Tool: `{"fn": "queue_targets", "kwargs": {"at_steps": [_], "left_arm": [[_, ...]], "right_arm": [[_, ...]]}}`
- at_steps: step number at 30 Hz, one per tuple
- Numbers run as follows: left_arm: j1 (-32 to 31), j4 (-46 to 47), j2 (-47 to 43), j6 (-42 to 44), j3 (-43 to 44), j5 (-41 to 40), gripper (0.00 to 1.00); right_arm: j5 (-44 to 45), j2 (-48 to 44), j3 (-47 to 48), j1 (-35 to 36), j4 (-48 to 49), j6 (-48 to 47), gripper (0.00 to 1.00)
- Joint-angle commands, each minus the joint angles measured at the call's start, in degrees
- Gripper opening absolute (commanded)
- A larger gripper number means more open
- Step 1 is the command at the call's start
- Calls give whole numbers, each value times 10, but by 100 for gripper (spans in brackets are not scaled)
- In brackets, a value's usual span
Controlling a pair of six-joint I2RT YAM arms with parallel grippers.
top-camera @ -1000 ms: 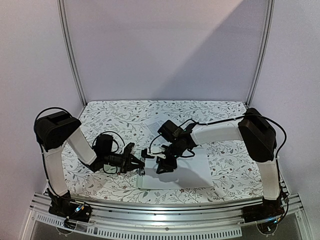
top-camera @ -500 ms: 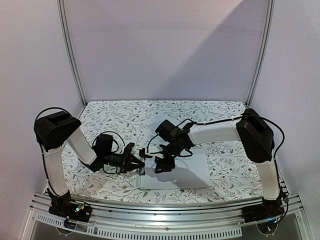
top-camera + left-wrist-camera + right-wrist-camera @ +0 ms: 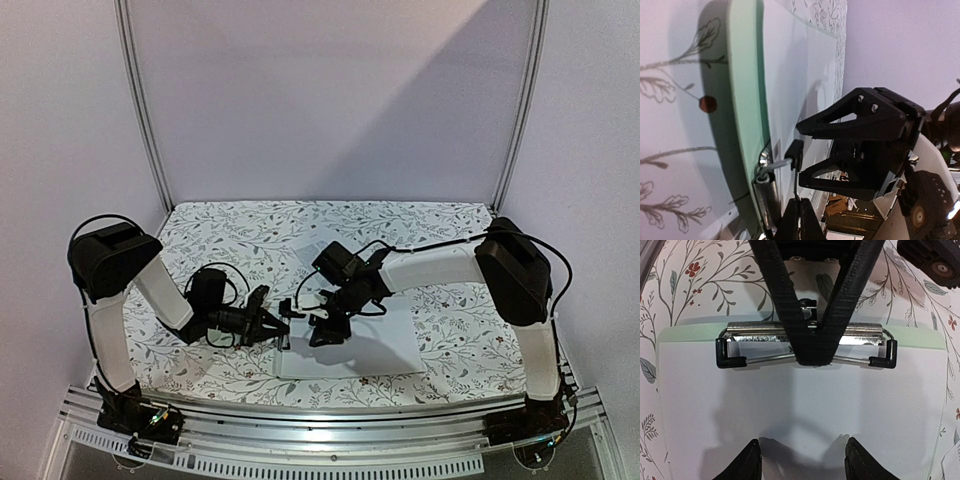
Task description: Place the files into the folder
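Note:
The mint-green folder (image 3: 282,362) lies flat at the front centre with a white file sheet (image 3: 370,345) on it. Its green edge (image 3: 745,100) and metal clip (image 3: 767,185) show in the left wrist view. My left gripper (image 3: 283,326) is at the folder's left short edge, shut on the clip's thin lever (image 3: 799,207). In the right wrist view the clip (image 3: 805,332) has its wire bar (image 3: 765,359) over the sheet's edge (image 3: 800,410). My right gripper (image 3: 802,460) is open just above the sheet, close to the clip. Its fingers (image 3: 850,117) show in the left wrist view.
A second white sheet (image 3: 305,250) lies on the flowered tablecloth (image 3: 230,230) behind the folder, partly under the right arm. Its corner shows in the right wrist view (image 3: 952,460). The two grippers are very close, facing each other over the clip.
My right gripper has shifted slightly left toward the clip. My left gripper has stayed at the clip.

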Motion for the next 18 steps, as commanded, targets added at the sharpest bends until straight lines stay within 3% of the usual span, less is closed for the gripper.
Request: {"fn": "queue_targets", "kwargs": {"at_steps": [1,18], "left_arm": [[3,-38,25,-4,-7,7,0],[5,-40,27,-10,-3,8,0]], "right_arm": [[33,56,-30,20,-76,-15,56],[39,55,-9,23,-83,0,56]]}}
